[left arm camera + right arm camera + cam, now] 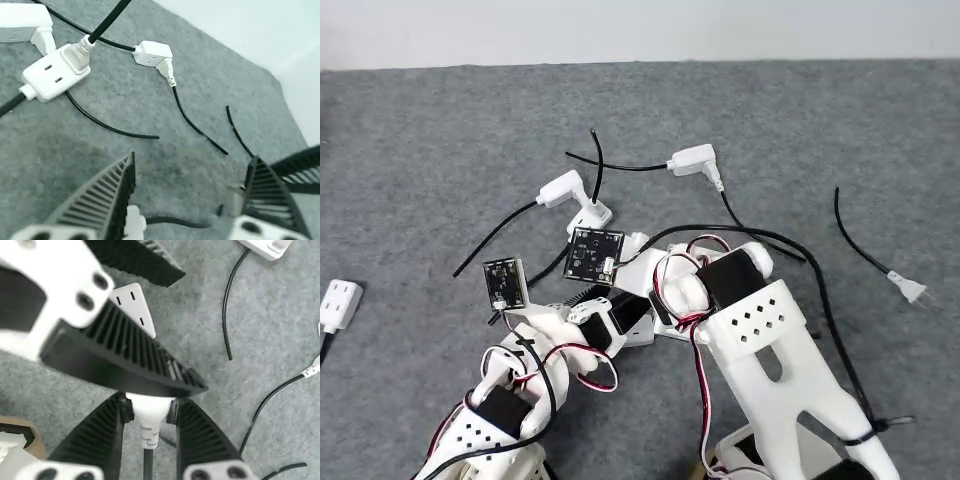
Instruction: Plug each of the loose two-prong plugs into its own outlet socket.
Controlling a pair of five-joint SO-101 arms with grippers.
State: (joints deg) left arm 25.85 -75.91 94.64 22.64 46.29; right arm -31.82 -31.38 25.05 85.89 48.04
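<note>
White two-prong plug (149, 424), a small moulded plastic body on a black cord, sits clamped between the ribbed black fingers of my right gripper (149, 406), with the cord trailing back toward the wrist. It hangs low over the grey felt mat (420, 150), near the middle of the mat from front to back and about midway along it.

I judge it light and rigid, with smooth flanks that could twist in the grip if the springy cord pulls. The prongs are hidden from me behind a finger of the left gripper (193, 160); they are likely thin and easy to bend. The flat sides of the body, ahead of the strain relief, look like the right place to hold, and that is where the fingers bear now.

Just beyond the plug is a white outlet block (131, 302) with three slots showing, lying between the left gripper's fingers. Those jaws stand wide apart, and I cannot tell whether either touches the block.

The right arm (760, 330) is stretched forward with its wrist tipped down. The left arm (505, 410) is folded and angled in, so one finger crosses over the plug. A second white plug (910, 290) on black cord lies loose near the mat's right edge.
</note>
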